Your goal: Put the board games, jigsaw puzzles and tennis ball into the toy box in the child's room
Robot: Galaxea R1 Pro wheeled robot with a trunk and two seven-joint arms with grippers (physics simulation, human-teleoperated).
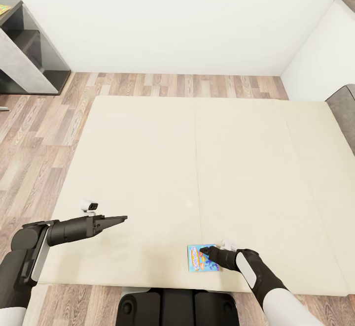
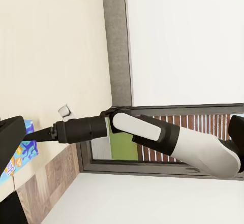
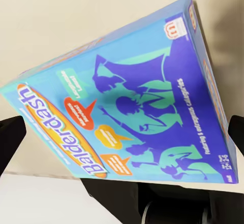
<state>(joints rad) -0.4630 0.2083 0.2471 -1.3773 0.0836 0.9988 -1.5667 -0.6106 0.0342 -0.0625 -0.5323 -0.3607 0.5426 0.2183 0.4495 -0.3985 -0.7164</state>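
At lower centre of the head view, the board game [image 1: 199, 258] shows a bright blue cover with orange accents; closer up [image 3: 127, 107], purple and teal silhouettes. The bed [image 1: 197, 168] is plain cream, the floor [image 1: 29, 134] brown-grey planks.

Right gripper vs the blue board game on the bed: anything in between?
Nothing visible. The right gripper is already at the blue board game near the bed's front edge; in the right wrist view the box sits between its fingers, with bare mattress around it.

We see the bed [image 1: 148, 168], its plain cream mattress standing on the wood-plank floor [image 1: 39, 134]. A blue Balderdash board game [image 1: 197, 262] lies flat near the mattress's near edge.
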